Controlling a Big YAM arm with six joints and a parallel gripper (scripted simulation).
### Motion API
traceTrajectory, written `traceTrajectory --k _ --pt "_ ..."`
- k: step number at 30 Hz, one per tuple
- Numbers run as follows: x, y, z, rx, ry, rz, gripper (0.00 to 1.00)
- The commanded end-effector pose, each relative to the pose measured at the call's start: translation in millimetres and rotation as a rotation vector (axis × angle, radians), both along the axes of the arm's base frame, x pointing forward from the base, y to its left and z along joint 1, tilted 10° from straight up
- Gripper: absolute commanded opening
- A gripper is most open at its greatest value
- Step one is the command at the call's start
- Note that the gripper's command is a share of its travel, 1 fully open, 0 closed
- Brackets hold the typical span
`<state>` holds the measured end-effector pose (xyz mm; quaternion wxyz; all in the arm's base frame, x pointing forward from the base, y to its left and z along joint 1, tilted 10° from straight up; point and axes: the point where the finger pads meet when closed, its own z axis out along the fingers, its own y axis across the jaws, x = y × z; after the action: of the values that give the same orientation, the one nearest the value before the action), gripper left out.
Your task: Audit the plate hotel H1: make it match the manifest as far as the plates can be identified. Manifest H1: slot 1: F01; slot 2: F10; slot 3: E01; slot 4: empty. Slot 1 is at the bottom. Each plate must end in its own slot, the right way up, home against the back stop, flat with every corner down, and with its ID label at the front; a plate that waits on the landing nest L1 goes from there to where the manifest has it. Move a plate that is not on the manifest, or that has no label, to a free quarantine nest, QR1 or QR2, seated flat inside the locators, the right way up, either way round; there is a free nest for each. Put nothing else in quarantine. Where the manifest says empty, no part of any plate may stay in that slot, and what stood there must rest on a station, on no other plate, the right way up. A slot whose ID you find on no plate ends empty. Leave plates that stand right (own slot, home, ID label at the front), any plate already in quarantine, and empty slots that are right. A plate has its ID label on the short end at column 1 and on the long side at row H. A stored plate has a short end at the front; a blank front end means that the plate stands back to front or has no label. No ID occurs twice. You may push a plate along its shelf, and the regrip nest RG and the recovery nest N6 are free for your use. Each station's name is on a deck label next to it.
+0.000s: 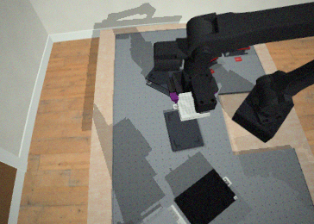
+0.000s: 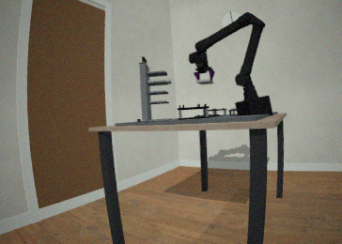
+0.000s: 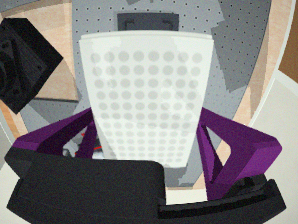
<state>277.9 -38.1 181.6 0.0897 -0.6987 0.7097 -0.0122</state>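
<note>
My gripper (image 1: 190, 103) (image 2: 204, 77) (image 3: 146, 112) is shut on a white well plate (image 1: 186, 108) (image 2: 207, 81) (image 3: 147, 90), with its purple fingers on the two long sides. It holds the plate flat, high above the deck. Below it lies a dark grey nest (image 1: 185, 134) (image 3: 148, 20). The plate hotel (image 2: 151, 89) stands at the near end of the deck, in front of the gripper in the top view. I cannot read any ID label on the plate. The hotel's slots are too small to tell what they hold.
The black top of the plate hotel shows at the near end of the grey deck (image 1: 138, 113). Red-edged nests (image 1: 238, 59) are partly hidden behind the arm at the back right. The arm's base (image 1: 264, 113) stands to the right.
</note>
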Motion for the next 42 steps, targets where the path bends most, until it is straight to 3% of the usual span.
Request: traceTrajectory --k 1,7,21,42 --pt "15 -9 36.1 -0.010 -0.060 -0.003 0.86" --pt "16 7 33.6 0.002 -0.041 -0.051 0.86" --pt "39 53 45.1 0.052 -0.040 -0.279 0.86" --pt "44 113 54.3 0.117 -0.007 -0.556 0.86"
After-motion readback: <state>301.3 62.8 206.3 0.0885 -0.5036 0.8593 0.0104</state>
